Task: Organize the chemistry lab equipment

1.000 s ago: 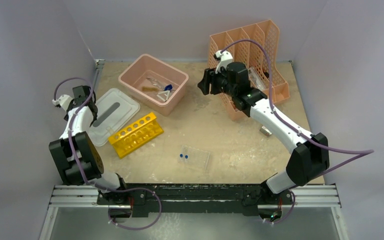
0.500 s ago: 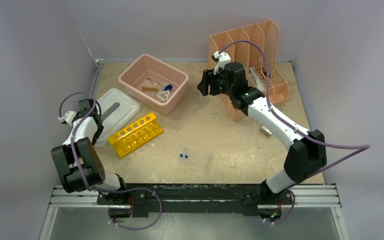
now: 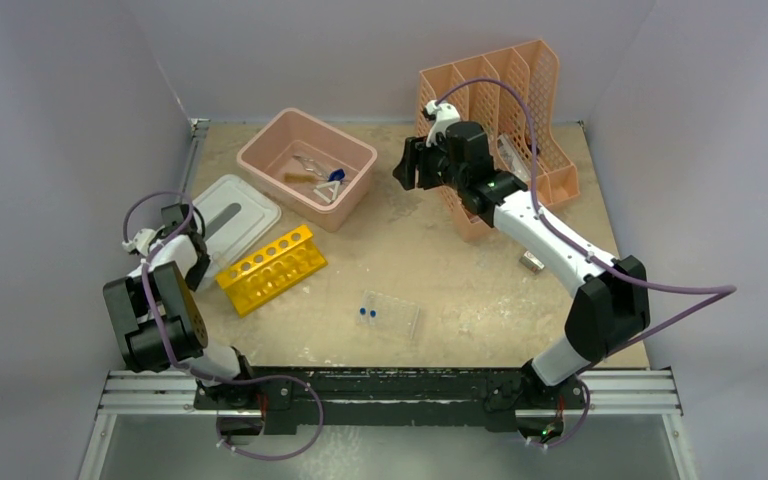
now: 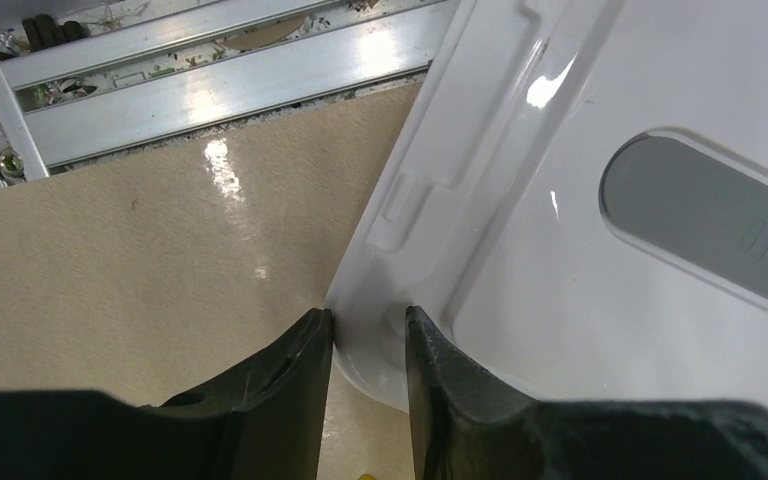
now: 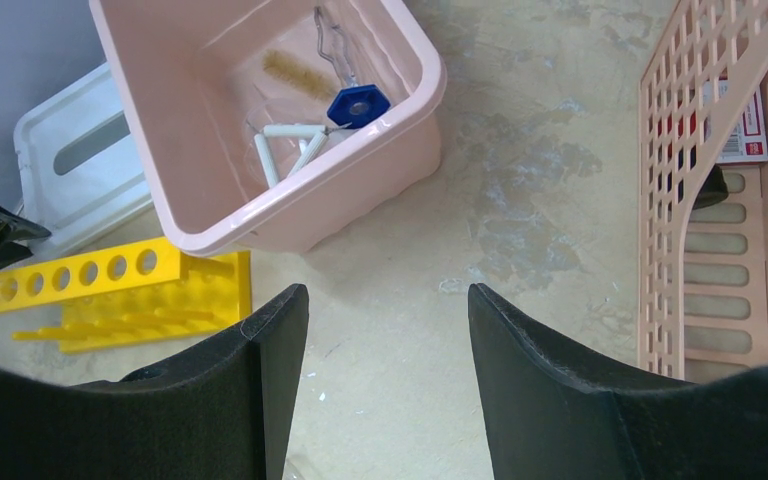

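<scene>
The yellow test-tube rack [image 3: 272,268] lies left of centre, its long axis running near-left to far-right. The left gripper [image 4: 368,325] straddles a corner of the white lid [image 4: 560,280] — gripping or not, I can't tell. The right gripper [image 5: 385,292] hangs agape — empty.

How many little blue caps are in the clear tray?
2: one blue-capped vial and another right beside it, at the clear tray's left end. Others may be hidden.
</scene>
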Available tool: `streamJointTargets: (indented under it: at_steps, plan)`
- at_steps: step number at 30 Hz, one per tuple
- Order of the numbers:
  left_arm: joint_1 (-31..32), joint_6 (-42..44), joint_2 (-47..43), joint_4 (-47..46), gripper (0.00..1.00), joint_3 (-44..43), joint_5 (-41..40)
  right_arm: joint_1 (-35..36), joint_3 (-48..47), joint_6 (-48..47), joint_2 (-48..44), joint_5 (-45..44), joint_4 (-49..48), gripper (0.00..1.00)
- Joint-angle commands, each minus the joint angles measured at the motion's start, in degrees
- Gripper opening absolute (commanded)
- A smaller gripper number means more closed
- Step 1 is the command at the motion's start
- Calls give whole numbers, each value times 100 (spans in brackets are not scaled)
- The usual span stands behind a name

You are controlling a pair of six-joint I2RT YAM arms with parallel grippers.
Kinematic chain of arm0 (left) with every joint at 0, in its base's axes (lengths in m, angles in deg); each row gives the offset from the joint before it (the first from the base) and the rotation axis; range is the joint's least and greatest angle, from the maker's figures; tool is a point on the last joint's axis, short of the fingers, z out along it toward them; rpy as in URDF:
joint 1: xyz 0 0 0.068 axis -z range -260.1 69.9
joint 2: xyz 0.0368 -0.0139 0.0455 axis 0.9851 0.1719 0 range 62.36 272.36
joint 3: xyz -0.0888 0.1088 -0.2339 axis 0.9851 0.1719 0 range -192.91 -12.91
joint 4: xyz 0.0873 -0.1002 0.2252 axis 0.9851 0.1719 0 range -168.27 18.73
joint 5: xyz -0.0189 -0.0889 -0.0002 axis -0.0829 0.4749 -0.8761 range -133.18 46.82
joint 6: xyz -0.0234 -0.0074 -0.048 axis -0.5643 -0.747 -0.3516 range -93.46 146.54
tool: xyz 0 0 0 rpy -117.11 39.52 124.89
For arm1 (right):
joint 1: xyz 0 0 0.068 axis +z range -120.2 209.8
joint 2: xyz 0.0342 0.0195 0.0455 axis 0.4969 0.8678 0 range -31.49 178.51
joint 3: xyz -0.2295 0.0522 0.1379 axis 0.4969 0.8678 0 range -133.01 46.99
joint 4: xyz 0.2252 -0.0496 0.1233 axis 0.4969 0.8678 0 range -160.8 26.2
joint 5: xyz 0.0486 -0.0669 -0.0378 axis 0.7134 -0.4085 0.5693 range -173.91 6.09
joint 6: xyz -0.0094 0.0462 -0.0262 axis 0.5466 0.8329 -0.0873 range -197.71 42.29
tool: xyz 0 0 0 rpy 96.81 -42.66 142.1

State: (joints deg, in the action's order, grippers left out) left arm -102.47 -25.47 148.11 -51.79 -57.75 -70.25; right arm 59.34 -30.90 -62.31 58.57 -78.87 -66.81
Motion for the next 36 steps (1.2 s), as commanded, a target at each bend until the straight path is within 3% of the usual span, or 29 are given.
streamJointTargets:
  at_steps: [1,10,28,36]
  plan:
    - [-49,-289,178,-399,30,173,7,-27,-284,-6,3,-123,-104,62]
    - [-50,-176,-66,-211,0,-32,-194,-27,-271,-28,-40,-171,-101,62]
    - [57,442,-1157,749,0,-1417,-842,-27,-216,-15,-167,-128,-131,62]
    - [71,563,-1008,616,0,-1334,-613,-18,-628,-260,164,390,-270,62]
